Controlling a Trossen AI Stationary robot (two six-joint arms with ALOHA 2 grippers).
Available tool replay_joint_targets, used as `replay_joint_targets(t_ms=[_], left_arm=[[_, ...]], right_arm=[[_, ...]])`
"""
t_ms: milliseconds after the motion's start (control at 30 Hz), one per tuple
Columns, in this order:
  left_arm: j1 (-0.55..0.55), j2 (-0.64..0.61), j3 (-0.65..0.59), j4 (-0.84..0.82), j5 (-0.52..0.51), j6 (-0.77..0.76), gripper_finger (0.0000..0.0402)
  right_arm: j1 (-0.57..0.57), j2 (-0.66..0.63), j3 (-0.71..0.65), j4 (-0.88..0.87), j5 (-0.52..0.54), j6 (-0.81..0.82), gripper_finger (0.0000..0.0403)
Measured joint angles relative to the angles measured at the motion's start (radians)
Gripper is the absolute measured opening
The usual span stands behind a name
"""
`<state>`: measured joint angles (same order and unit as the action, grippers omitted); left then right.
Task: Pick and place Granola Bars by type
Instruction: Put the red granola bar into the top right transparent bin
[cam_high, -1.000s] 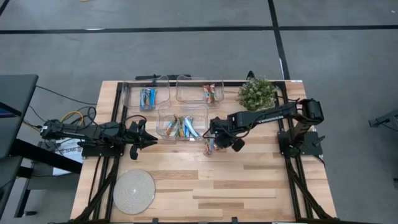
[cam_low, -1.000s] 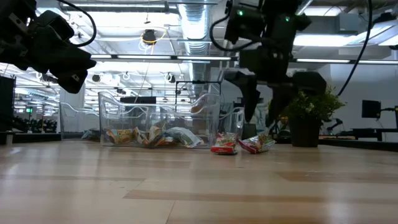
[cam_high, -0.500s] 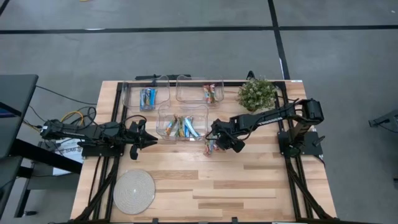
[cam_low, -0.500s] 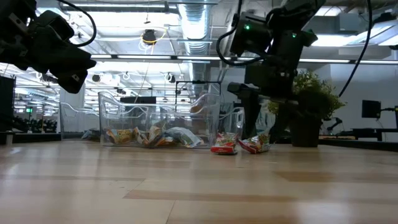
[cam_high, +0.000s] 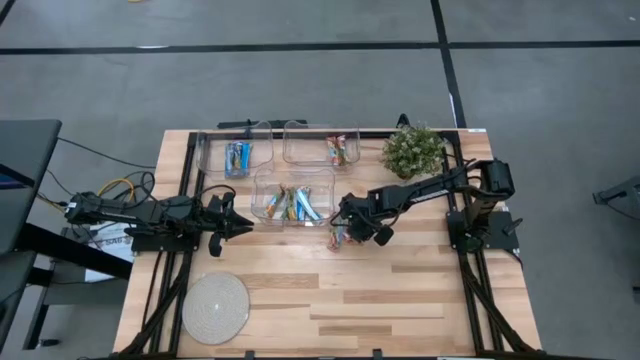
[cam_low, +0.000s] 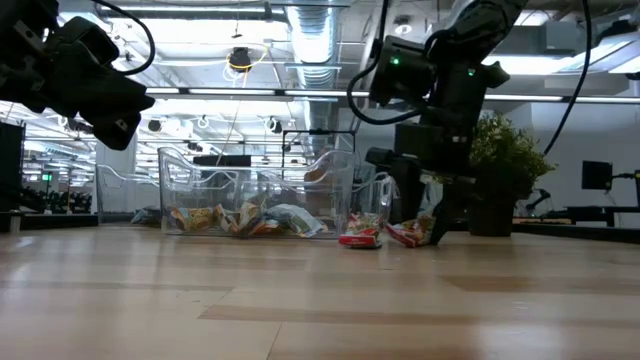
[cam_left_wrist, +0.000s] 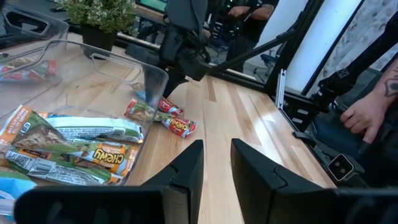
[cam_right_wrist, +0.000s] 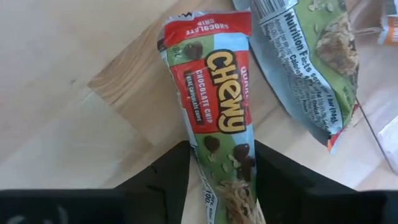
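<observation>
Right gripper (cam_low: 423, 225): lowered to the bench (cam_high: 400, 290), just in front of the middle bin. The fingers (cam_right_wrist: 163, 177) straddle the middle of a red-and-green Chewy bar (cam_right_wrist: 217, 118). Whether the jaws are already pinching the wrapper cannot be determined; no firm grasp is visible.

Target bar: lies flat on the bench, its far end pointing away from the gripper. Its middle part sits between the fingers.

Neighbouring bar (cam_right_wrist: 317, 68): a second multicoloured bar lies just beside the target, touching or nearly touching it at one end. Risk: a finger may catch its wrapper on closing and drag or lift both bars.

Grasp risk: the hold is at the bar's middle, but the wrapper is likely slick, so the bar may pivot, droop or slip out on lifting.

Contact risk: the fingertips are at bench level. Pressing further may scrape the wood or crush the bar.

Middle bin (cam_high: 292, 203): holds the unsorted mix of bars and stands near the gripper. A careless lift path may strike its wall.

Rear bins: one (cam_high: 237, 152) holds blue bars, the other (cam_high: 320, 147) holds multicoloured bars. Risk: release into the wrong bin mixes the types.

Plant (cam_high: 412, 150): stands beside the rear bins, close to the right arm's route.

Left gripper (cam_high: 238, 226): waits at the left of the middle bin, jaws slightly apart, holding nothing.
</observation>
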<state>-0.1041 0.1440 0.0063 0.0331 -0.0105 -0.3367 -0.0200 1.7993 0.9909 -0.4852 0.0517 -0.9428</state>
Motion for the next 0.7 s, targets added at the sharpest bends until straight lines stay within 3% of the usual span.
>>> replay_joint_targets(t_ms=[400,700], left_arm=[[0.0,0.0,0.0,0.0,0.0,0.0,0.0073],[0.0,0.0,0.0,0.0,0.0,0.0,0.0073]], right_arm=[[0.0,0.002,-0.001,-0.018,-0.002,0.071,0.0076],[-0.002,-0.036,-0.003,-0.017,0.005,0.137,0.0063]])
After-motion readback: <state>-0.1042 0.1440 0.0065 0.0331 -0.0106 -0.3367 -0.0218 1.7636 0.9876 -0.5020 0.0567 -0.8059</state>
